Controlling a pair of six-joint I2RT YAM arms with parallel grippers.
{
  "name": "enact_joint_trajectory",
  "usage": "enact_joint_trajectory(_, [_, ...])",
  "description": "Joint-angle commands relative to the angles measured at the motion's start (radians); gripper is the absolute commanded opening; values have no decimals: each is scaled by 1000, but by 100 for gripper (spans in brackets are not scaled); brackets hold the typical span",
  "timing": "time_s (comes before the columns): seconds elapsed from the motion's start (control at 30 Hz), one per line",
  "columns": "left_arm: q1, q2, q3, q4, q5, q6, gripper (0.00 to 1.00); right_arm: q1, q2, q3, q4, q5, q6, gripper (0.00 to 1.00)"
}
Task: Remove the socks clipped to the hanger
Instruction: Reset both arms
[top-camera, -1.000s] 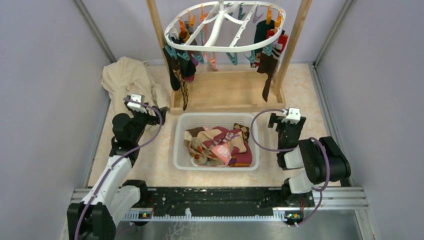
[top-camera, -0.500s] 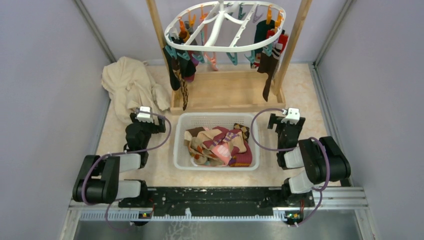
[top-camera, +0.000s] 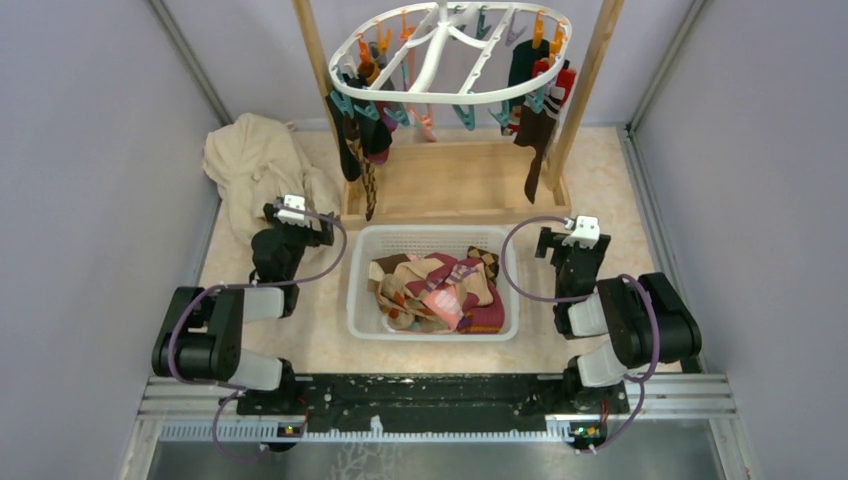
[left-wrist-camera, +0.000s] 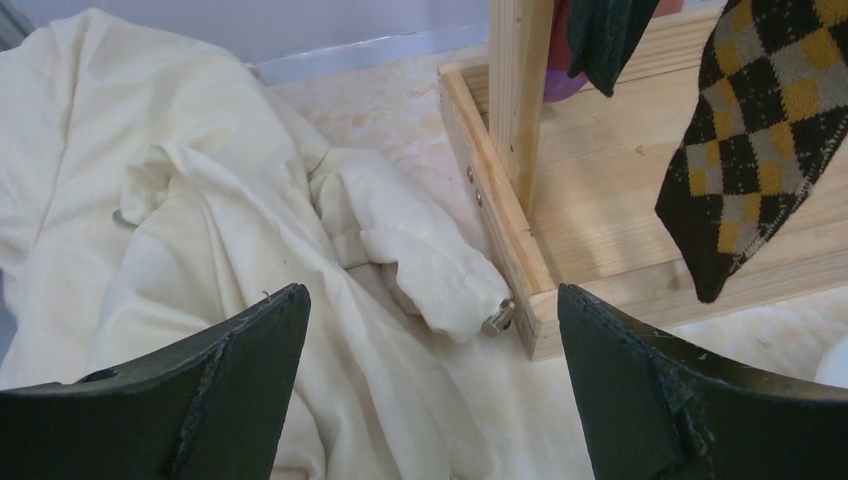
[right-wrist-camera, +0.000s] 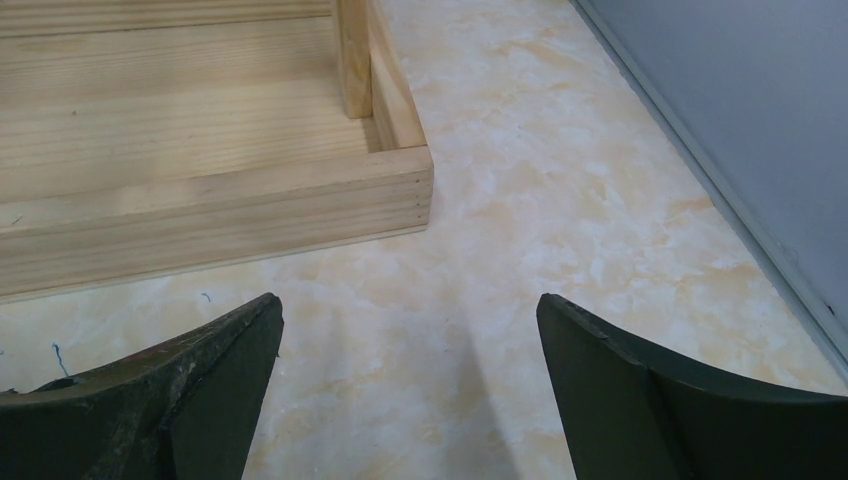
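Left gripper and right gripper are each seen with jaws spread wide, and nothing is held between them. The white oval hanger is hung inside a wooden frame at 12 o'clock in the top view. Socks are clipped to it in two dark clusters, one at the oval's 9 o'clock end and one at its 3 o'clock end. Teal and orange clips are seen dangling along the rim between the clusters. From the left cluster an argyle sock is hung low, its toe just above the frame's base board. More socks are piled in a white mesh basket, set just at 6 o'clock from the frame. At the basket's 9 o'clock the left gripper is placed near the frame's near-left corner, over the edge of a crumpled cream garment. At the basket's 3 o'clock the right gripper is aimed at the frame's near-right corner, above bare marbled tabletop.
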Motion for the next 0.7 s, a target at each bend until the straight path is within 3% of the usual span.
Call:
enact_joint_trajectory(0.0, [3, 91, 58, 101, 36, -14, 99, -11, -23, 20, 35, 10, 11, 99])
enact_joint_trajectory(0.1, [2, 164, 21, 276, 47, -39, 99, -11, -23, 19, 37, 10, 11, 99])
enact_joint_trajectory(0.17, [1, 151, -5, 296, 48, -83, 99, -11, -23, 19, 36, 10, 11, 99])
enact_joint_trajectory(0.3, [1, 35, -2, 161, 48, -91, 99, -11, -23, 19, 38, 10, 11, 99])
enact_joint_trajectory(0.4, [1, -60, 49, -135, -32, -67, 99, -11, -23, 19, 38, 10, 11, 99])
enact_joint_trajectory(0.43, [1, -70, 27, -138, -52, -53, 99, -10, -23, 19, 38, 10, 11, 99])
enact_joint_trajectory(0.53, [0, -78, -91, 12, -124, -59, 99, -11, -24, 19, 36, 10, 10, 99])
enact_joint_trajectory(0.67, [0, 77, -238, 434, -93, -33, 99, -11, -23, 19, 36, 11, 11, 99])
